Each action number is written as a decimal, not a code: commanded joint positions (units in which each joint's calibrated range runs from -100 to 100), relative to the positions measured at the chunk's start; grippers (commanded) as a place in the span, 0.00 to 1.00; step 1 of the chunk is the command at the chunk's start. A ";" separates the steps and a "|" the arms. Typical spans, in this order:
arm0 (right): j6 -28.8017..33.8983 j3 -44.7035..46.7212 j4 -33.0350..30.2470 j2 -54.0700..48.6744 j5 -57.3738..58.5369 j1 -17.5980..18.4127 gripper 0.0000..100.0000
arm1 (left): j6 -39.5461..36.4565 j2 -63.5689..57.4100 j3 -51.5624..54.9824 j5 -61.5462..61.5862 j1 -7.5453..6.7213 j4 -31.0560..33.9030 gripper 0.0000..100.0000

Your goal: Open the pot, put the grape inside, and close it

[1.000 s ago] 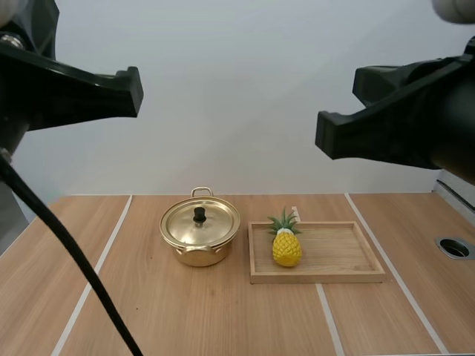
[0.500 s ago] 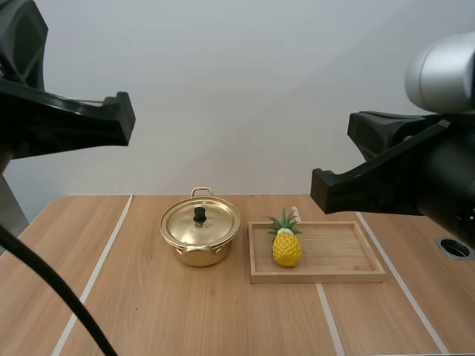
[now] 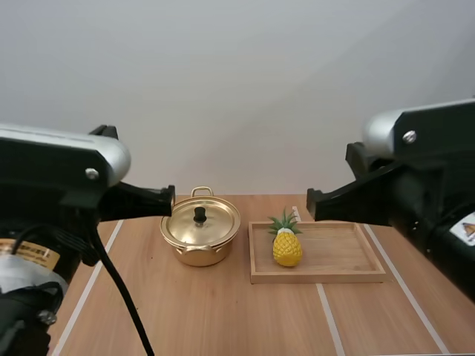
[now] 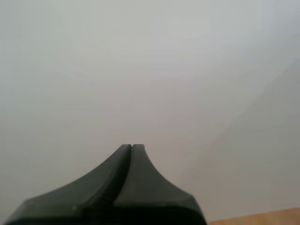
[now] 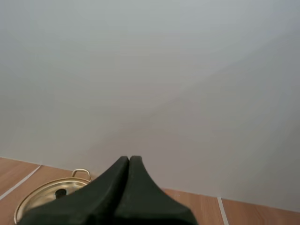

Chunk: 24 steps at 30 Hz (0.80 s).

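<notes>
Left gripper [image 4: 131, 146], right gripper [image 5: 129, 158] both closed, empty. Lid [image 3: 217, 221] thin metal, likely light, slick. Pinch by black knob [image 3: 200, 215].

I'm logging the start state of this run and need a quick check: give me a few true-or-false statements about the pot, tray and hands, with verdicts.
1. The lid sits on the pot. True.
2. A pineapple lies in the wooden tray. True.
3. The tray stands left of the pot. False: it is on the pot's right.
4. The left hand is open. False: its fingers lie together, shut on nothing.
5. The right hand grips the pineapple. False: it is shut on nothing, clear of it.
</notes>
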 commanded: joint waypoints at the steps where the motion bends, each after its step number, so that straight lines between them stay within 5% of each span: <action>1: -0.04 4.66 -1.67 -0.38 -5.83 0.14 0.00 | 3.17 -0.22 3.74 -2.63 -0.02 1.05 0.00; 7: -0.04 14.72 -1.67 -0.38 -15.09 0.14 0.00 | 5.19 -0.22 9.28 -1.68 -0.02 1.05 0.00; 15: -0.04 18.18 -1.67 -0.38 -14.20 0.14 0.00 | 5.19 -0.22 10.60 14.06 -0.02 1.05 0.00; 24: -0.04 22.94 -1.77 -0.38 -14.43 0.14 0.00 | 5.38 -0.22 21.96 0.73 -0.02 1.05 0.00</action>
